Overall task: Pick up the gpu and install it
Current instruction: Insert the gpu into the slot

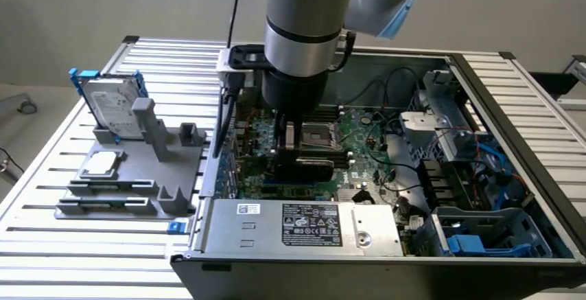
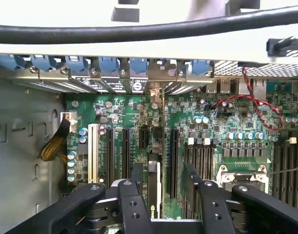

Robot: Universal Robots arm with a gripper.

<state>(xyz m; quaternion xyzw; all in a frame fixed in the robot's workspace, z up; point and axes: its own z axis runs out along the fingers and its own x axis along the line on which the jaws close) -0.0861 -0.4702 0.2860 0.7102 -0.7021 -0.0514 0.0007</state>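
Gripper (image 2: pixel 163 170) spread astride gpu (image 2: pixel 154 187) standing on edge, gap beside each finger

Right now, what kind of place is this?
Probably a robotics lab or workshop for putting computers together: a robot arm reaches into an open computer case with a green motherboard, and a hard drive stands in a gray holder on a metal table.

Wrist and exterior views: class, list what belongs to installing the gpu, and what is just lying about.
Belongs to the job: gpu, open gripper, motherboard, computer case.
Lying about: hard drive, silver chip, grey holder.
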